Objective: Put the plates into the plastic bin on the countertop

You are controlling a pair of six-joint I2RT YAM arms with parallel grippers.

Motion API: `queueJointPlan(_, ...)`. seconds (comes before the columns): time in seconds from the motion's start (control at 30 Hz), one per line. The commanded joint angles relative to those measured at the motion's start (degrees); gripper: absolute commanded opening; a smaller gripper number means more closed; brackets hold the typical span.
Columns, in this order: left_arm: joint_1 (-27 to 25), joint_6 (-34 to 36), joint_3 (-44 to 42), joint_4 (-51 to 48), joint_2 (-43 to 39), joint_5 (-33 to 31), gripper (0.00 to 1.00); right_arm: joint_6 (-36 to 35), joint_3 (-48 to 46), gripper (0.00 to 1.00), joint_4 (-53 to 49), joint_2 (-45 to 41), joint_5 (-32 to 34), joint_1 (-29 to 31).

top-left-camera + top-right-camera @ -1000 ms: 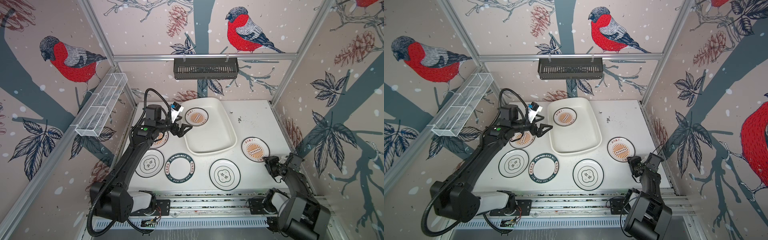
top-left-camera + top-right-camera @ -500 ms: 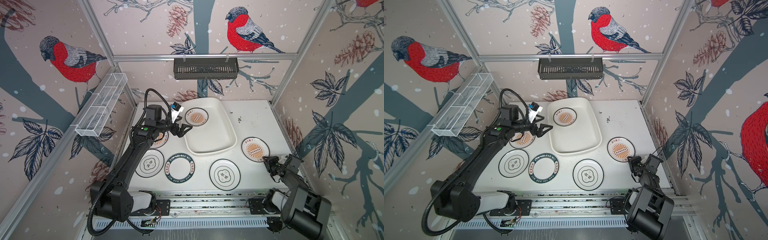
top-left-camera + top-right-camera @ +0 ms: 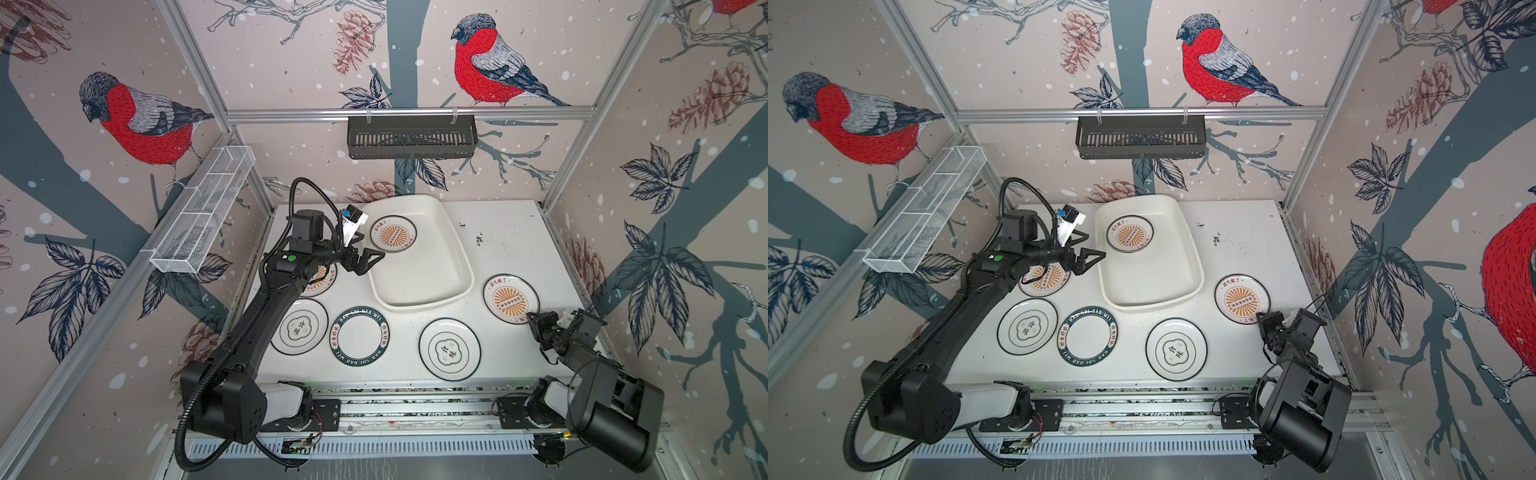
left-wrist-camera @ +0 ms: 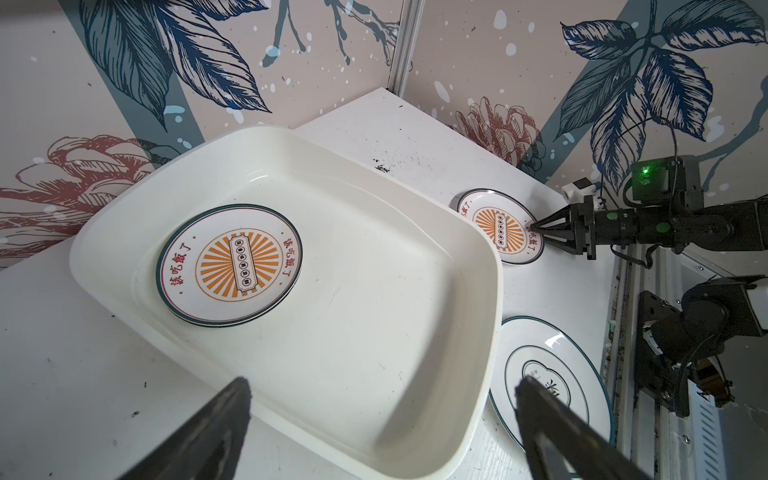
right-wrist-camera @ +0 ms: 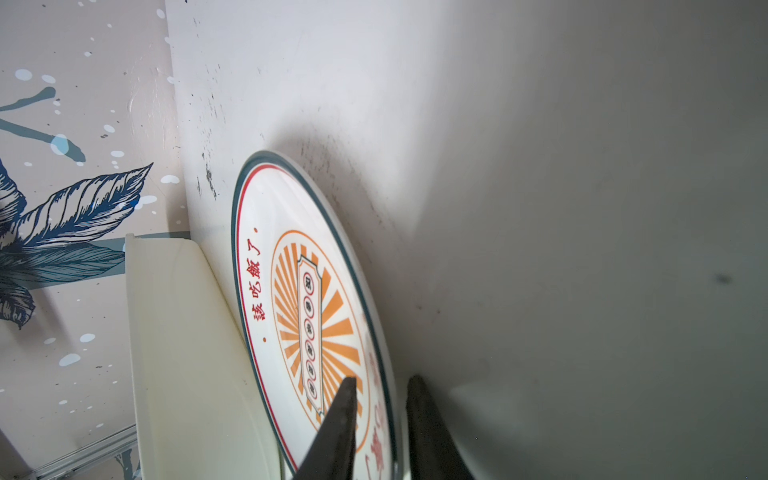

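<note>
The cream plastic bin (image 3: 419,303) (image 4: 494,266) sits at the back of the countertop (image 3: 498,232) with one sunburst plate (image 3: 392,235) (image 4: 228,266) lying in it. My left gripper (image 3: 374,248) (image 4: 383,381) hovers open and empty over the bin's near-left wall. A second sunburst plate (image 3: 510,298) (image 5: 307,299) lies right of the bin. My right gripper (image 3: 530,318) (image 5: 380,380) pinches its near rim, one finger over the face and one outside the edge. A third sunburst plate (image 3: 322,278) is partly hidden under the left arm. Two emblem plates (image 3: 298,326) (image 3: 449,349) and a green-lettered plate (image 3: 359,337) lie along the front.
A black slotted rack (image 3: 411,137) hangs on the back rail. A white wire-mesh basket (image 3: 203,216) hangs on the left wall. Aluminium rails (image 3: 415,405) carrying both arm bases run along the front edge. Dark specks (image 3: 478,239) dot the counter right of the bin.
The right gripper's jaws have narrowed around the right sunburst plate's rim, and its arm's elbow has swung out to the right. The left arm has not moved.
</note>
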Motion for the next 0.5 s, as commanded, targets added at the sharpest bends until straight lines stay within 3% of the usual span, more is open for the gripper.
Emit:
queueJointPlan(0.0,-0.1,0.9,0.0,0.8,-0.1,0.3,0.98,-0.4,-0.4,0.24,1.0,0.8,1.5,-0.1)
queueJointPlan(0.47,-0.2,0.6,0.0,0.7,0.0,0.2,0.98,0.1,-1.4,0.15,5.2,1.5,0.9,-0.5)
